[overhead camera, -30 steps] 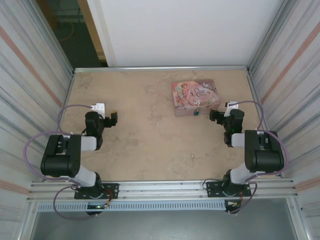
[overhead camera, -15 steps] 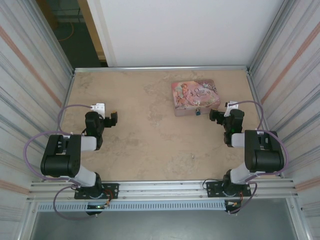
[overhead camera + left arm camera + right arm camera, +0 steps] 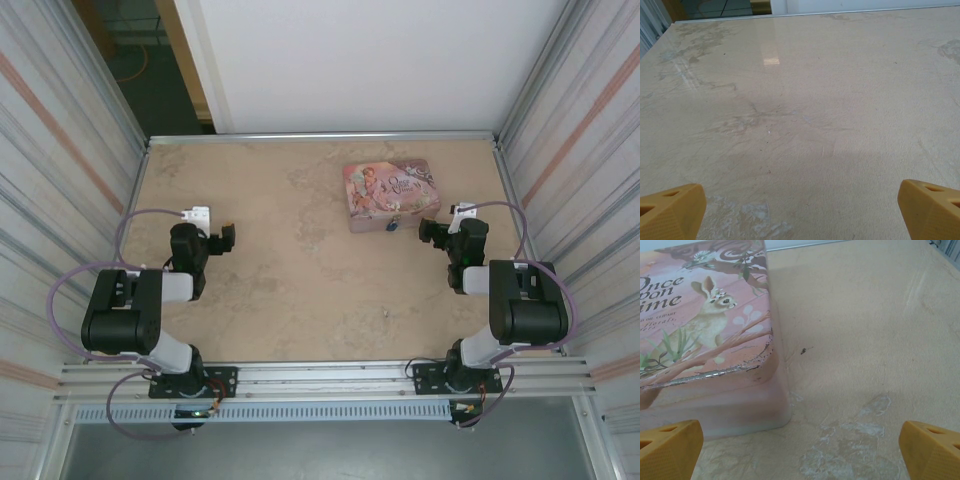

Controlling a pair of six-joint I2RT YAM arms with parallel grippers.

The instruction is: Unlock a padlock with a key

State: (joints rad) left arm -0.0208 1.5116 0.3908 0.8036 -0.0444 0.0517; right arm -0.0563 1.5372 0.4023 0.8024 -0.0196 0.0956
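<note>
The padlock (image 3: 394, 224) is a tiny blue speck against the near edge of the pink illustrated tin box (image 3: 390, 193), seen in the top view. My right gripper (image 3: 430, 231) hovers just right of it, open and empty. In the right wrist view its yellow fingertips (image 3: 670, 450) stand wide apart at the bottom corners, with the tin's corner (image 3: 715, 365) ahead on the left. My left gripper (image 3: 228, 238) is open and empty over bare table at the left, fingertips (image 3: 670, 212) spread wide. A tiny pale speck (image 3: 388, 313) lies near the front; I cannot tell whether it is the key.
Corrugated metal walls close in the table (image 3: 300, 270) on the left and right, with a white panel at the back. Whitish scuff marks (image 3: 860, 440) lie on the table surface between my right fingers. A metal rail runs along the near edge by the arm bases.
</note>
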